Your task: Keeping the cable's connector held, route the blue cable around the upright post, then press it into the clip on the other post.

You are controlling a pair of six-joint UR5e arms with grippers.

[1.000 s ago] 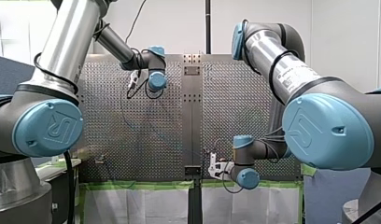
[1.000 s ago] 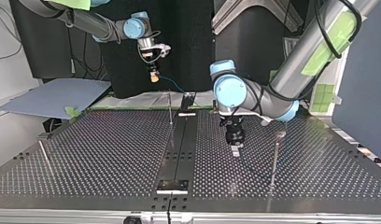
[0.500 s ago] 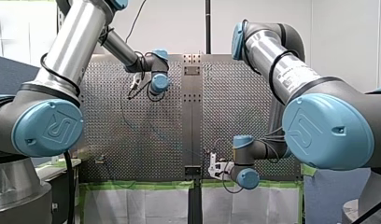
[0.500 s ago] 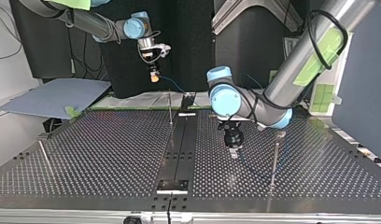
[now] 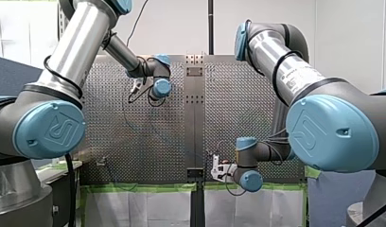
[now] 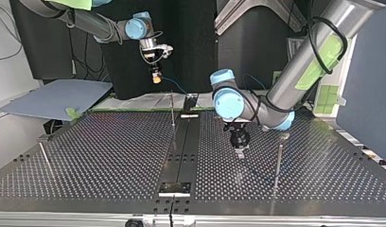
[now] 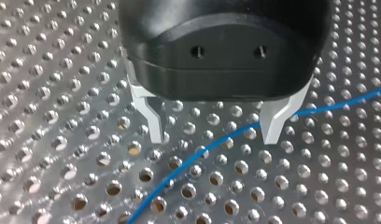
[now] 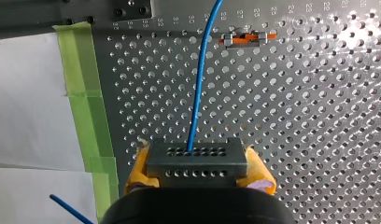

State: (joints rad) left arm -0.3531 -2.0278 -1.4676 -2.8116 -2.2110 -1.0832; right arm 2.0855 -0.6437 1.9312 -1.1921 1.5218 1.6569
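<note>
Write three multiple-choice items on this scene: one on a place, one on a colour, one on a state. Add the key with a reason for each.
1. In the left wrist view, the blue cable runs: A) around a post; B) across the perforated table, crossing between the left tool's fingers; C) over white paper.
2. In the right wrist view, the tape along the table's edge is: A) green; B) red; C) black.
3. The left tool is: A) shut on the cable; B) shut on a connector; C) open, holding nothing.

1 B: the cable crosses the holes between the fingertips. 2 A: the strip is plainly green. 3 C: the fingers stand wide apart.
</note>
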